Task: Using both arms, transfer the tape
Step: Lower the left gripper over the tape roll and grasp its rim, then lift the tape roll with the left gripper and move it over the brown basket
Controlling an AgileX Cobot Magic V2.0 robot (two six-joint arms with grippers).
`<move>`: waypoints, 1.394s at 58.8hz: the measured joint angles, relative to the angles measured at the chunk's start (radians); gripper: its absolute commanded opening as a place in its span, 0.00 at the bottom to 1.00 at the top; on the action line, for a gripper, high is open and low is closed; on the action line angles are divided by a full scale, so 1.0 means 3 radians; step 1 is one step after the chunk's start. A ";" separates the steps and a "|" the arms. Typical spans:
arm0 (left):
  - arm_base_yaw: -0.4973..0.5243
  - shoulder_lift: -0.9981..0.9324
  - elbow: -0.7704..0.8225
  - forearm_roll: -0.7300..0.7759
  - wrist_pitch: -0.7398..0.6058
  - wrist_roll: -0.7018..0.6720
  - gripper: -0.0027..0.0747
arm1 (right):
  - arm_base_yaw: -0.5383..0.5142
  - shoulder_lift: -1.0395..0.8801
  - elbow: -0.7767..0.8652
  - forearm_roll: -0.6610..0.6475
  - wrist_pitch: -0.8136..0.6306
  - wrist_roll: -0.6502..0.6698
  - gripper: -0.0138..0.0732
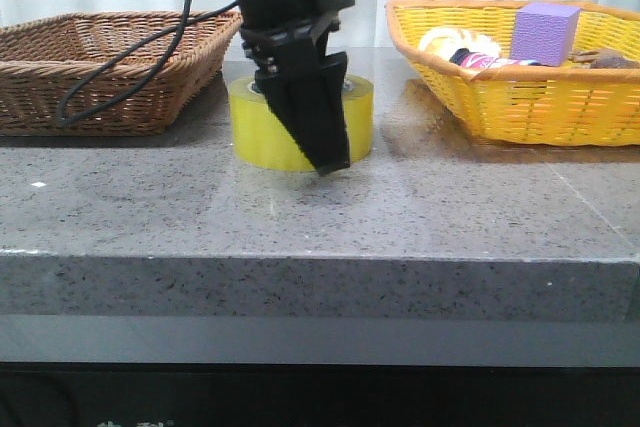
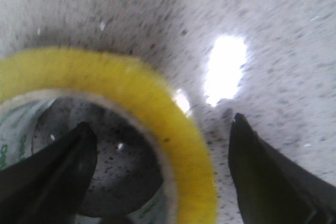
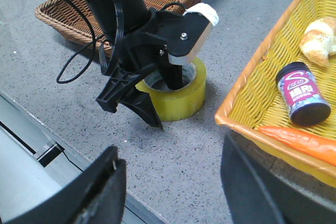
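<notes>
Down on the grey table (image 1: 150,197), the left gripper (image 2: 157,156) straddles the tape's (image 1: 258,127) wall, jaws wide apart, one finger inside the core, one outside. At the tape's three o'clock sits the yellow basket (image 1: 520,107). The right gripper (image 3: 173,182) hangs spread, holding nothing.

Tape (image 2: 131,93) blurred, cropped in left wrist view; front partly hidden.
</notes>
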 measured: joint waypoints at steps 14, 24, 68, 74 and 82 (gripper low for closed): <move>0.0024 0.0014 0.0000 -0.0014 0.0017 0.0000 0.42 | 0.0000 0.0000 0.0000 0.0000 0.0000 0.0000 0.66; 0.0024 0.0014 0.0000 -0.0034 0.0057 0.0000 0.27 | 0.0000 0.0000 0.0000 0.0000 0.0000 0.0000 0.66; 0.0031 0.0034 -0.0957 0.0502 0.0109 -0.0986 0.26 | 0.0000 0.0000 0.0000 0.0000 0.0000 0.0000 0.66; 0.0073 0.0034 -0.1129 0.0653 0.0124 -0.1264 0.26 | 0.0000 0.0000 0.0000 0.0000 0.0000 0.0000 0.66; 0.0199 0.0034 -0.1236 0.0703 0.0124 -0.1549 0.26 | 0.0000 0.0000 0.0000 0.0000 0.0000 0.0000 0.66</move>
